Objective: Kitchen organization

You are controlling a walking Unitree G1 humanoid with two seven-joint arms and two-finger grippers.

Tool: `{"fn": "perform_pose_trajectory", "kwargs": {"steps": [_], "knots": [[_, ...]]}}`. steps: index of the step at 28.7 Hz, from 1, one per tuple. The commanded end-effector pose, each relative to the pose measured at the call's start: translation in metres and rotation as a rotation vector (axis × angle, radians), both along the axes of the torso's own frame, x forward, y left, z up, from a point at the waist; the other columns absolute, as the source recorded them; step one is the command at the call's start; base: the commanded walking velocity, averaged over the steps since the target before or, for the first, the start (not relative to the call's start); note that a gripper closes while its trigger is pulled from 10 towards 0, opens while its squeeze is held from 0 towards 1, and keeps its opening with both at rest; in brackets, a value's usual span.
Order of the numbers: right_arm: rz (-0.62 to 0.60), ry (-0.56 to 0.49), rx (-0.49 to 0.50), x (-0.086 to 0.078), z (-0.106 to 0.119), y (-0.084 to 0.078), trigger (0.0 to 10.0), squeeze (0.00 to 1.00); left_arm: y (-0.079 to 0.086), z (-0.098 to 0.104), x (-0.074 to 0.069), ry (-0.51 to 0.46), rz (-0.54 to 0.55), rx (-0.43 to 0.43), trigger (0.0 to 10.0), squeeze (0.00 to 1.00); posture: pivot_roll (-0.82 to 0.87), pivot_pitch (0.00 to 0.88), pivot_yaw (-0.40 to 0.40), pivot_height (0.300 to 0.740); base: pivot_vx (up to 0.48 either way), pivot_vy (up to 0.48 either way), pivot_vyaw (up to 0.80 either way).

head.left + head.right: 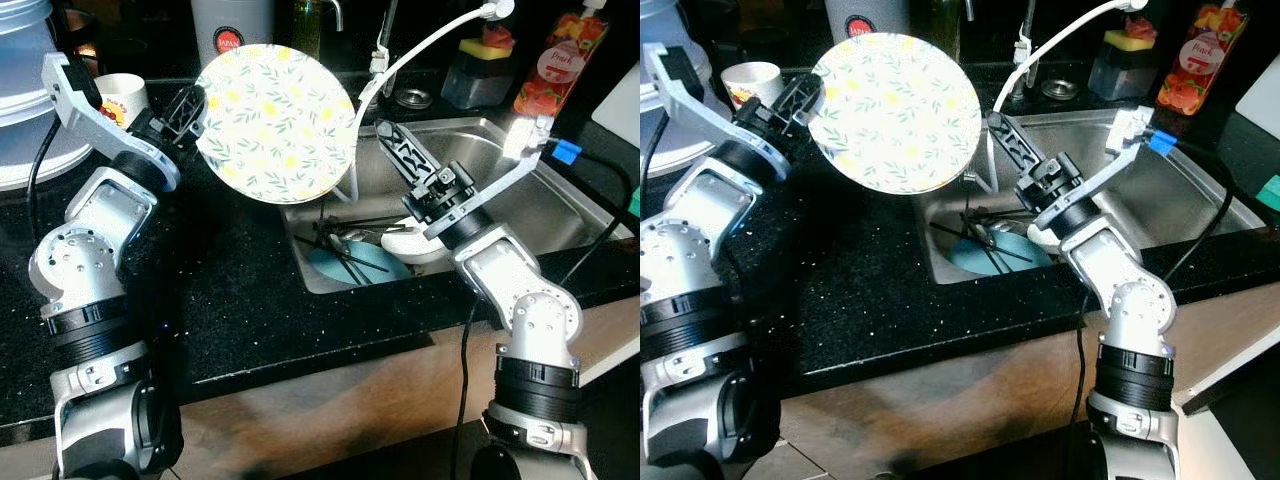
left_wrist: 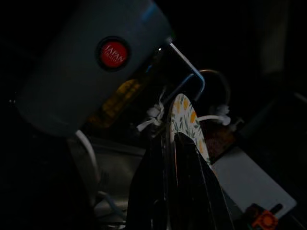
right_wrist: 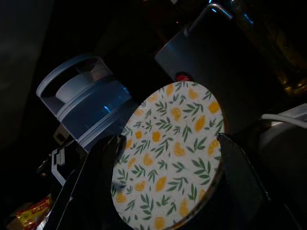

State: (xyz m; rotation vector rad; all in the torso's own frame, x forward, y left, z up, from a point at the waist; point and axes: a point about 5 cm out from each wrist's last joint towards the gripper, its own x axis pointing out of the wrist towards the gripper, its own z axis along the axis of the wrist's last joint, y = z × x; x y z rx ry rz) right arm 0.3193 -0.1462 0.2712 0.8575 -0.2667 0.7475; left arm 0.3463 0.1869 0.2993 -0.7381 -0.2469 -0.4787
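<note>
I have the left gripper with its fingers pinching the rim of the round floral yellow-and-green plate, held upright above the black speckled table beside the steel sink, probably for transfer; the right gripper waits, fingers spread

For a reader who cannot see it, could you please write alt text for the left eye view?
The left gripper holds a round floral plate upright by its edge above a black countertop. The right gripper hovers open over a steel sink holding a blue plate and dark utensils.
</note>
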Motion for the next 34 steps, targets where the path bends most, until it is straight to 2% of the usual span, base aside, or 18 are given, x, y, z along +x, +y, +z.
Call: {"fn": "perform_pose_trajectory", "kwargs": {"steps": [1, 7, 13, 21, 27, 34], "knots": [[-0.028, -0.018, -0.004, -0.003, 0.002, -0.005, 10.0, 0.0, 0.0, 0.007, 0.0, -0.024, 0.008, 0.013, 10.0, 0.0, 0.12, 0.057, -0.015, 0.74, 0.0, 0.0, 0.0], [-0.037, -0.02, -0.005, -0.004, 0.002, -0.007, 10.0, 0.0, 0.001, 0.009, 0.001, -0.031, 0.015, 0.024, 10.0, 0.0, 0.12, 0.058, -0.013, 0.74, 0.0, 0.0, 0.0], [-0.035, -0.072, -0.006, -0.01, 0.009, -0.008, 10.0, 0.0, -0.003, 0.01, 0.002, -0.043, 0.013, 0.062, 10.0, 0.0, 0.12, 0.06, -0.008, 0.74, 0.0, 0.0, 0.0], [-0.015, -0.111, -0.001, -0.015, 0.012, -0.007, 10.0, 0.0, -0.014, 0.016, 0.0, -0.078, -0.039, 0.098, 10.0, 0.0, 0.11, 0.06, -0.009, 0.74, 0.0, 0.0, 0.0], [0.003, -0.091, -0.008, -0.015, 0.007, 0.0, 10.0, 0.0, -0.029, 0.037, -0.008, -0.155, -0.127, 0.098, 10.0, 0.0, 0.12, 0.057, -0.003, 0.74, 0.0, 0.0, 0.0], [0.02, -0.083, -0.001, -0.016, 0.005, 0.004, 10.0, 0.0, -0.034, 0.048, -0.012, -0.195, -0.153, 0.095, 10.0, 0.0, 0.12, 0.057, -0.003, 0.74, 0.0, 0.0, 0.0]]}}
